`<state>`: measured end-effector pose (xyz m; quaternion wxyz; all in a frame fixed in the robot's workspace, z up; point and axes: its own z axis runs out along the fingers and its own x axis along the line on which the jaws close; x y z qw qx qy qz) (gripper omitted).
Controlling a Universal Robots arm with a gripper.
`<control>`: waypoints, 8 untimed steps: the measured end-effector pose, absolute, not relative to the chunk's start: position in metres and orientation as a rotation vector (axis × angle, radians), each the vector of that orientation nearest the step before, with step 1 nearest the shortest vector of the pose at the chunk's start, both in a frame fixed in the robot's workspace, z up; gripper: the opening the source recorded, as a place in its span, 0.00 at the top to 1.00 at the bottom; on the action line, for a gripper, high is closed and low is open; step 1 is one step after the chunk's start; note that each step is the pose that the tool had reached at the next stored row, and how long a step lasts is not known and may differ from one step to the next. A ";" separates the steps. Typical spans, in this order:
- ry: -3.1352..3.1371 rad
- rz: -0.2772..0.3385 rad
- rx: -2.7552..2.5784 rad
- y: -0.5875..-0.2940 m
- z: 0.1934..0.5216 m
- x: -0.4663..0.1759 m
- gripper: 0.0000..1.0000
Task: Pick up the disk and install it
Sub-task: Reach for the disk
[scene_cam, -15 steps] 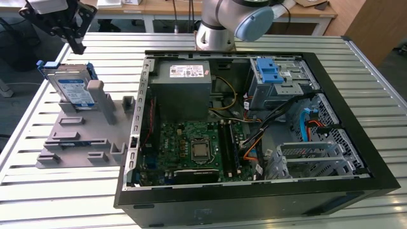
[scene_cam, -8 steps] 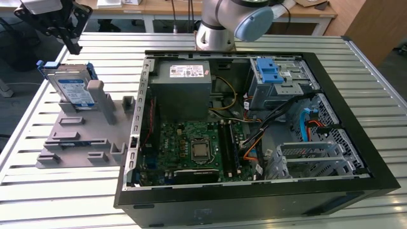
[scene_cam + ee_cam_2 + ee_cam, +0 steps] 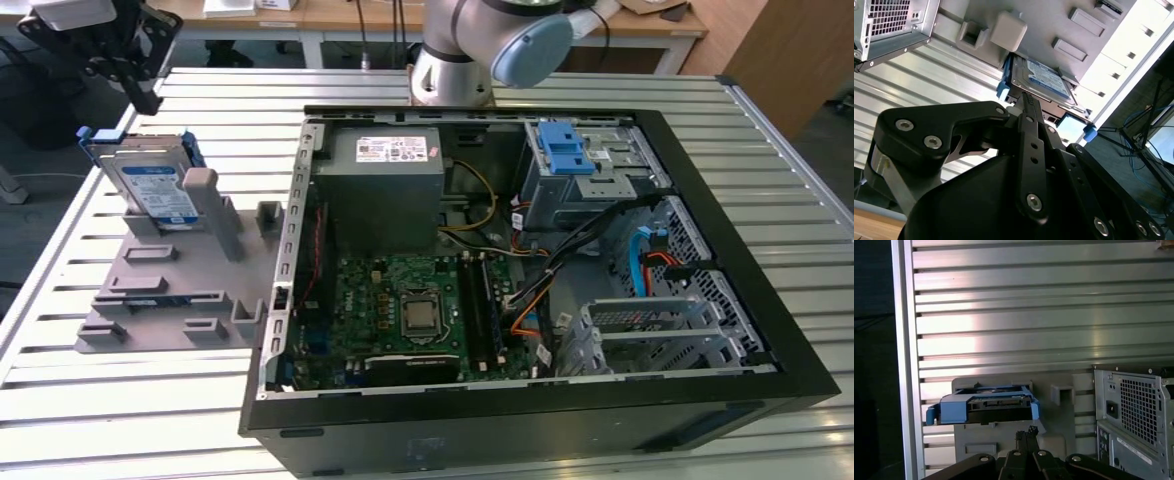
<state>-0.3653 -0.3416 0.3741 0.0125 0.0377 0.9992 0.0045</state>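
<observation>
Gripper (image 3: 143, 98): black, at the exterior view's far left, hung near the disk's top edge without touching it. The fingertips (image 3: 1026, 432) were drawn together with nothing between them.
Disk (image 3: 155, 190): silver drive in a blue carrier, stood upright on edge in a grey fixture (image 3: 160, 290) on the slatted metal table (image 3: 134, 420), beside the case.
Computer case (image 3: 534, 418): black, lay open.
Power supply (image 3: 387, 180): grey, sat inside the case at the rear.
Motherboard (image 3: 414, 310): green.
Blue latch (image 3: 567, 150): sat on the drive cage toward the exterior view's right.
</observation>
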 end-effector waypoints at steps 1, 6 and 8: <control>3.114 0.014 0.117 -0.342 0.374 -0.367 0.89; 3.114 0.014 0.117 -0.341 0.373 -0.375 0.89; 3.114 0.014 0.117 -0.341 0.373 -0.377 0.89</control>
